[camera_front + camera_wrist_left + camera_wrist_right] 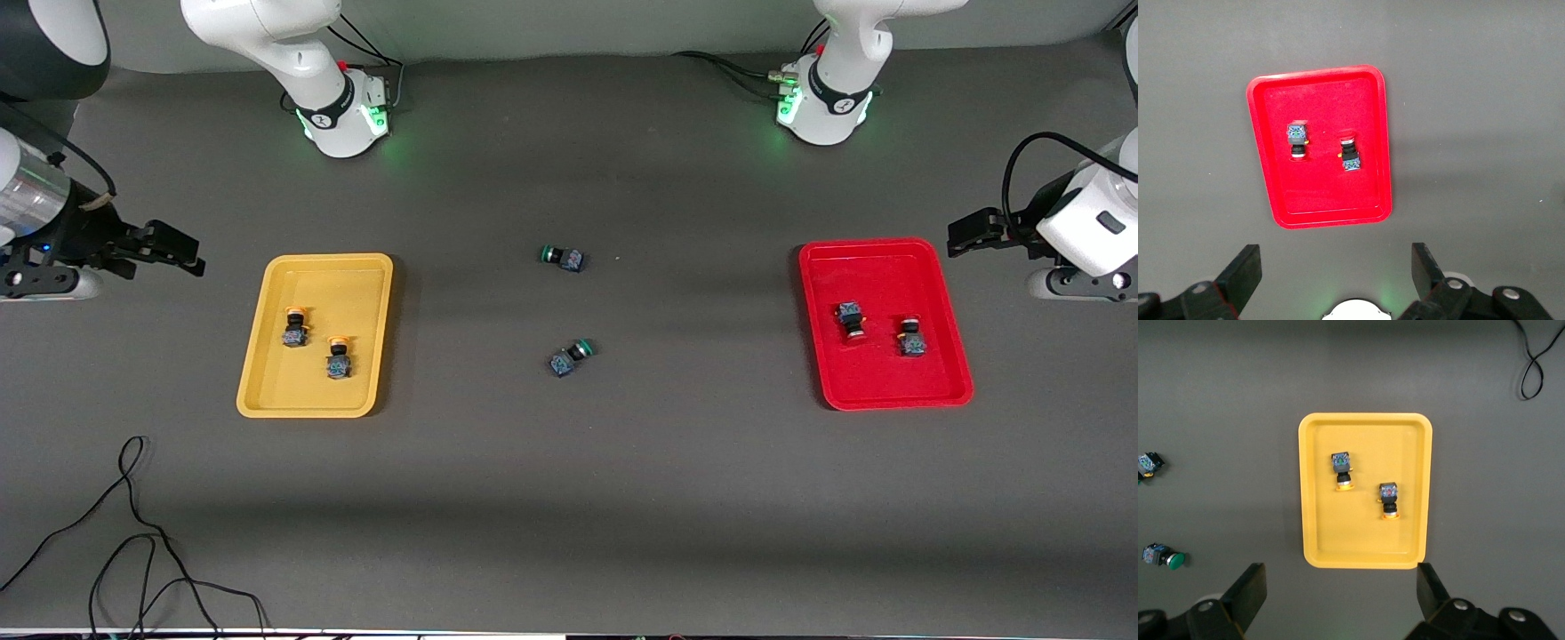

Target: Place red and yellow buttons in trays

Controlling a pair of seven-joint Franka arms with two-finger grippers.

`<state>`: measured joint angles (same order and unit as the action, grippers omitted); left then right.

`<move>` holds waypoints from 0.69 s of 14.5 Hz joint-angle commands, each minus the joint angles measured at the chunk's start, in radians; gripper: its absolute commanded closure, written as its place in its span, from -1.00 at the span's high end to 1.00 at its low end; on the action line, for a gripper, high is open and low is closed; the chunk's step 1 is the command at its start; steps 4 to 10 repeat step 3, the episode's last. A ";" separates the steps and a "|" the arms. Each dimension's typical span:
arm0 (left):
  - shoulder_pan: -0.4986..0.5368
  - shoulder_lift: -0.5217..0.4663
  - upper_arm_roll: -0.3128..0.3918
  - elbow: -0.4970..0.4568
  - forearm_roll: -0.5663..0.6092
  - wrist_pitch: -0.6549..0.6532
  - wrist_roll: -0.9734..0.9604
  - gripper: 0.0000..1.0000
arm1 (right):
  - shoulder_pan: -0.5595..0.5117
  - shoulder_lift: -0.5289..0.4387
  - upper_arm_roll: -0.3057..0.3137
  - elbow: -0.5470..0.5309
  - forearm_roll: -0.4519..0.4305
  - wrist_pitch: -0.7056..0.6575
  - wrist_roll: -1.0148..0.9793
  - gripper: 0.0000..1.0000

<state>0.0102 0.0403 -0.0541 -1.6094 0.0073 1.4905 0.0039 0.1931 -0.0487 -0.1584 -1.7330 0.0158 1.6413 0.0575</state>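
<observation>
The mustard yellow tray (356,293) lies toward the right arm's end of the table. Two yellow-capped buttons (295,327) (338,357) lie in it. They also show in the right wrist view (1341,470) (1388,499), in the yellow tray (1365,543). The red tray (880,267) lies toward the left arm's end and holds two red-capped buttons (851,319) (910,338). They also show in the left wrist view (1297,139) (1349,153), in the red tray (1325,193). My right gripper (197,253) (1341,587) is open and empty over bare table beside the yellow tray. My left gripper (953,238) (1336,267) is open and empty over bare table beside the red tray.
Two green-capped buttons (564,258) (570,356) lie on the table's middle between the trays. They also show at the edge of the right wrist view (1148,463) (1163,556). A loose black cable (133,533) lies near the table's front edge, at the right arm's end.
</observation>
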 commanded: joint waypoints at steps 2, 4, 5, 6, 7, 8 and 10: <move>-0.013 0.001 0.010 0.014 0.007 -0.006 -0.008 1.00 | -0.018 0.009 0.019 0.032 -0.010 -0.029 0.025 1.00; -0.013 0.000 0.008 0.014 0.007 -0.003 -0.011 1.00 | -0.018 0.009 0.017 0.035 -0.011 -0.029 0.024 1.00; -0.013 0.000 0.008 0.014 0.007 -0.003 -0.011 1.00 | -0.018 0.009 0.017 0.035 -0.011 -0.029 0.024 1.00; -0.013 0.000 0.008 0.014 0.007 -0.003 -0.011 1.00 | -0.018 0.009 0.017 0.035 -0.011 -0.029 0.024 1.00; -0.013 0.000 0.008 0.014 0.007 -0.003 -0.011 1.00 | -0.018 0.009 0.017 0.035 -0.011 -0.029 0.024 1.00; -0.013 0.000 0.008 0.014 0.007 -0.003 -0.011 1.00 | -0.018 0.009 0.017 0.035 -0.011 -0.029 0.024 1.00; -0.013 0.000 0.008 0.014 0.007 -0.003 -0.011 1.00 | -0.018 0.009 0.017 0.035 -0.011 -0.029 0.024 1.00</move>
